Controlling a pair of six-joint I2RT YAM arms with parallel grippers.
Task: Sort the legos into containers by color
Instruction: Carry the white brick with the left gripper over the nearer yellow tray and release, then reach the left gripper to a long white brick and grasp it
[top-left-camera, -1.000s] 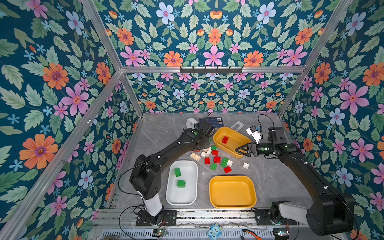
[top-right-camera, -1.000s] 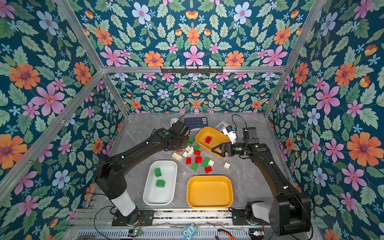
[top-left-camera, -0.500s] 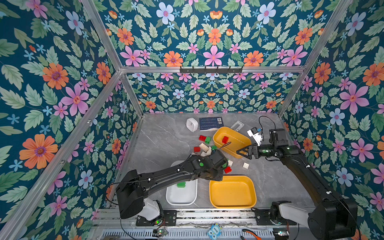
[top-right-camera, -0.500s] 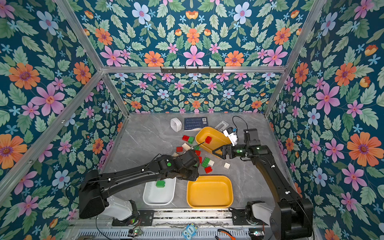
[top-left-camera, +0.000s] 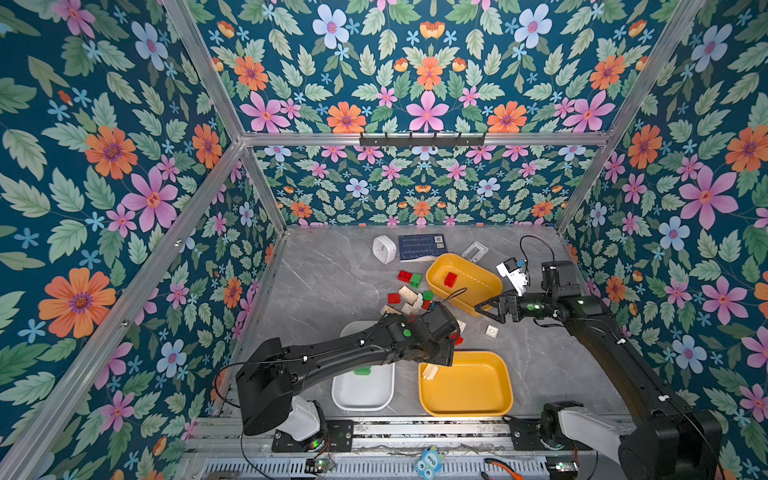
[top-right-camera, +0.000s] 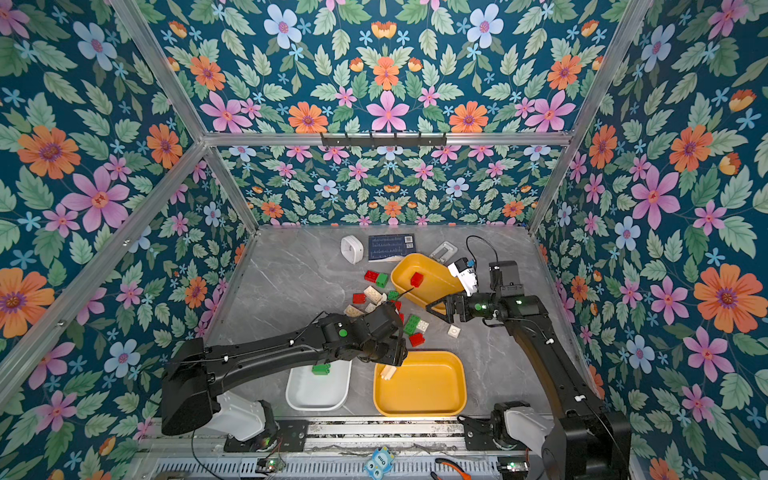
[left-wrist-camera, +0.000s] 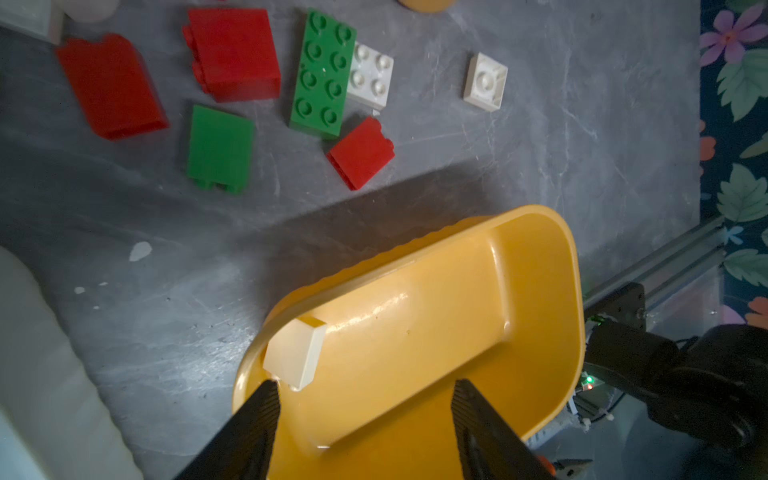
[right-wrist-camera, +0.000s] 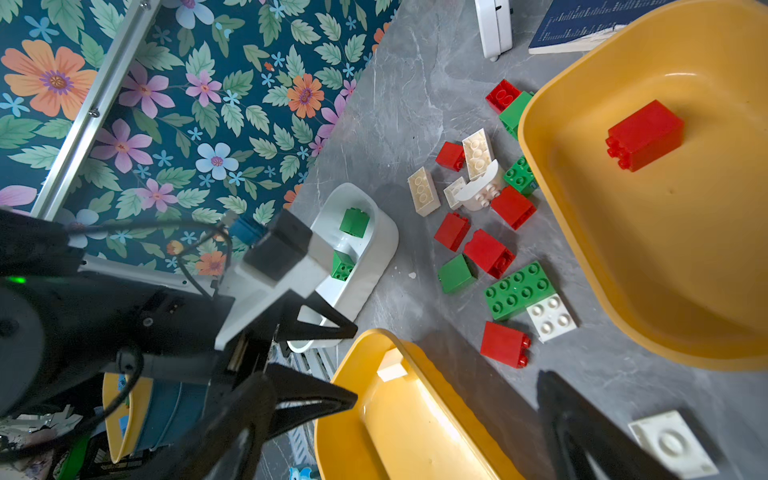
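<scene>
Cream brick lies released in the near yellow tub, our left gripper parted above it. Our right gripper gapes empty beside the far yellow tub, which has one red brick. The white tub has two green bricks. We judge most loose legos unsorted.

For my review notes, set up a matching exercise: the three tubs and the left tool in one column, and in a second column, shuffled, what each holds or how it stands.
Column one
1. near yellow tub
2. far yellow tub
3. white tub
4. left tool

Column two
A. two green bricks inside
B. jaws apart, nothing between them
C. one cream brick against its wall
D. one red brick inside

Pairs: 1-C, 2-D, 3-A, 4-B
</scene>
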